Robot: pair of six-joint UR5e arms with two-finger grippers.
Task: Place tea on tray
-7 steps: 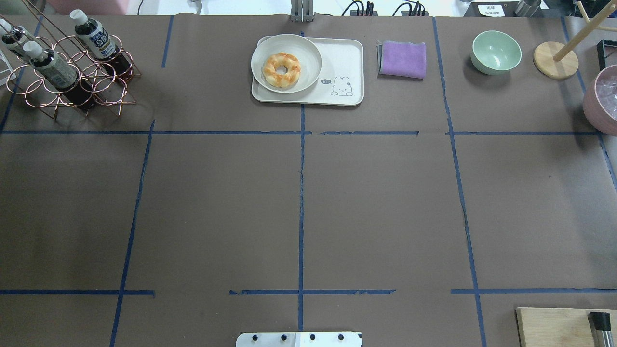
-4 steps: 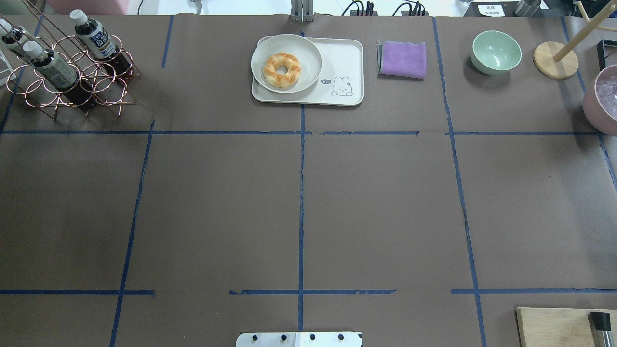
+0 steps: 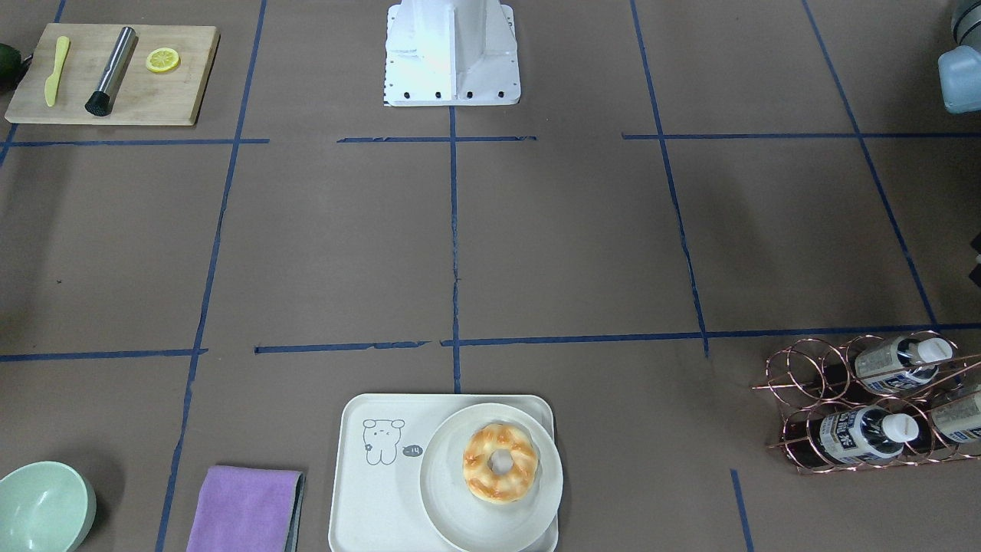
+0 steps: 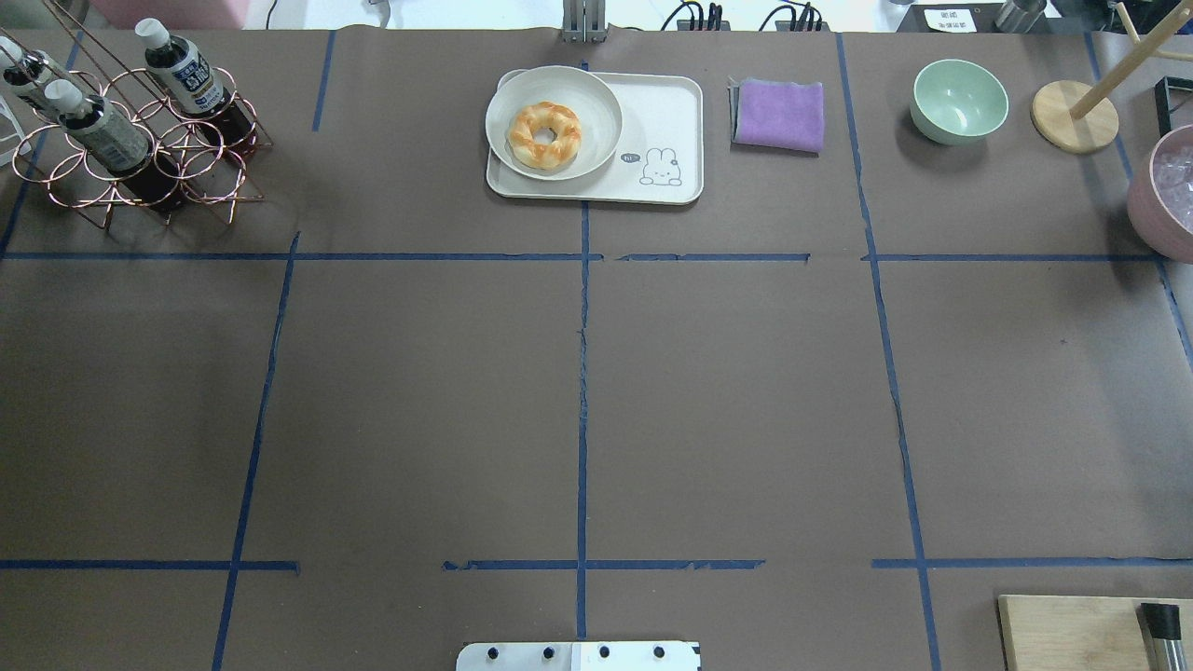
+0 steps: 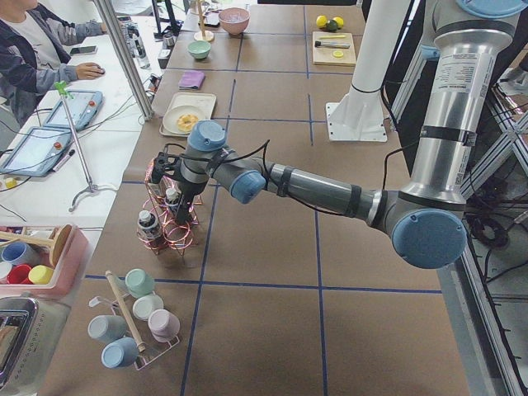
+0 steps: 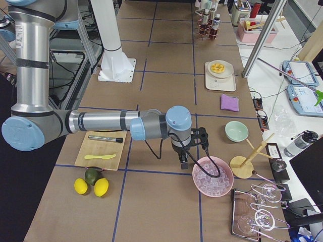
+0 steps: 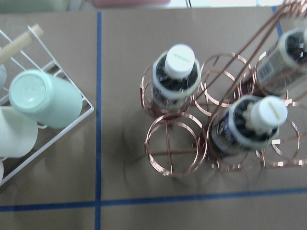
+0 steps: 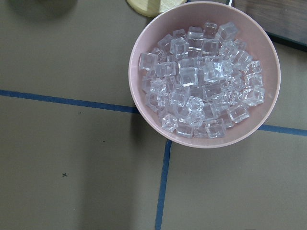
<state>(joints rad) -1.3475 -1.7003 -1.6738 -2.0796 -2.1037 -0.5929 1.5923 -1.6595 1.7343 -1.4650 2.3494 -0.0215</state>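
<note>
Three tea bottles with white caps stand in a copper wire rack (image 4: 149, 158) at the table's far left: one at the back (image 4: 179, 73), one in front (image 4: 101, 129), one at the edge (image 4: 19, 70). The left wrist view looks down on all three of them (image 7: 176, 72) (image 7: 252, 125). The cream tray (image 4: 666, 112) with the bear drawing lies at the far middle. My left gripper (image 5: 177, 196) hangs just over the rack; it is open. My right gripper (image 6: 184, 160) hovers beside a pink bowl; it is open too.
A round white plate (image 4: 596, 93) with a doughnut (image 4: 543, 135) fills the tray's left half. A purple cloth (image 4: 779, 114), a green bowl (image 4: 959, 101), a pink bowl of ice (image 8: 204, 76), a mug rack (image 7: 29, 115) and a wooden board (image 3: 111, 73) stand around.
</note>
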